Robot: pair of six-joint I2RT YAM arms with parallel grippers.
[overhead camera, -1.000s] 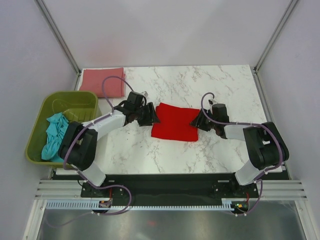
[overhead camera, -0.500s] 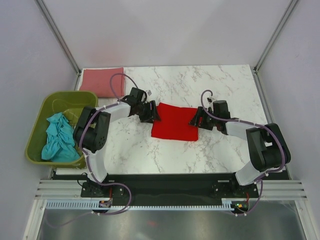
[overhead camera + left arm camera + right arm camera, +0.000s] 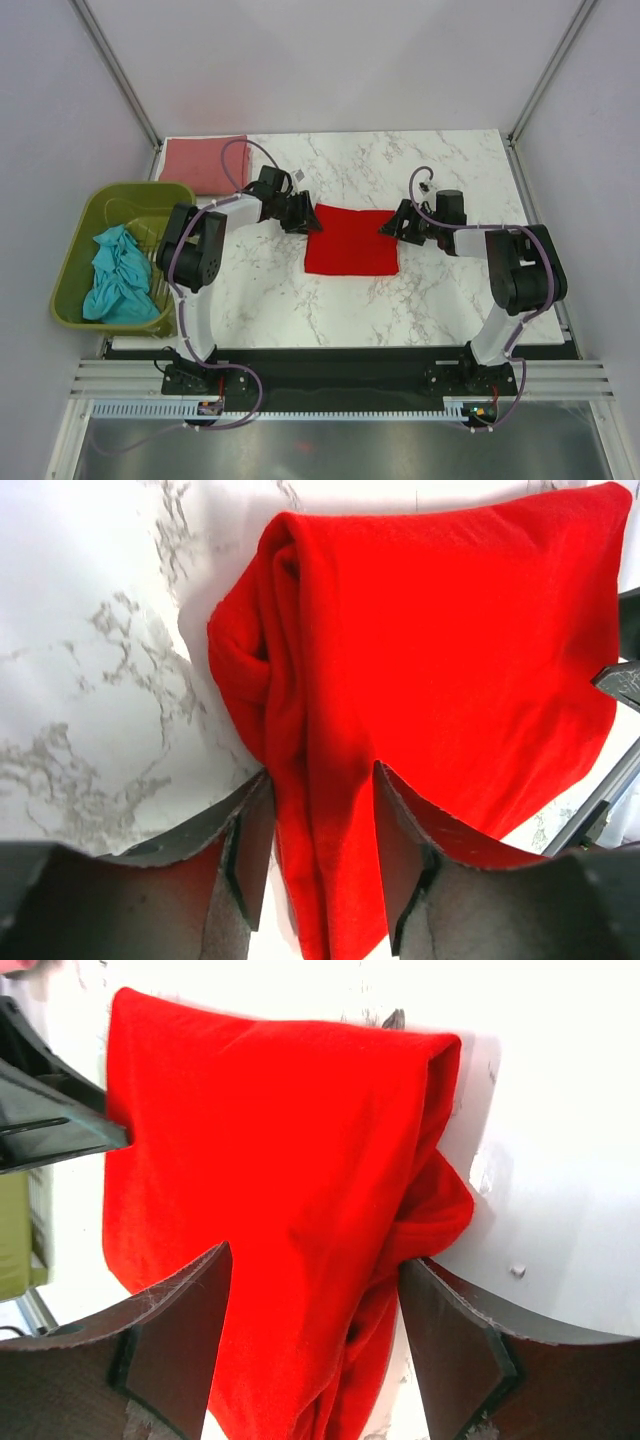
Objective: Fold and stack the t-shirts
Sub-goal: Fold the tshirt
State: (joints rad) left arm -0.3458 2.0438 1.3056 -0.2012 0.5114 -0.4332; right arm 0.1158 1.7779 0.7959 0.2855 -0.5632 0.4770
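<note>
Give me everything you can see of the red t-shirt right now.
The red t-shirt is bright, soft-looking cloth, folded into a roughly square, layered pad lying on the marble table, between the arms. Its left and right edges are bunched. The left end effector grips the left edge and the right end effector the right edge, with cloth filling the gap between each pair of fingers. No label or sleeve shows. Nothing else touches it.

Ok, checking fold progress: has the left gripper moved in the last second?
Yes, the left gripper shifted slightly toward the far edge of the table, where the pink shirt lies.
</note>
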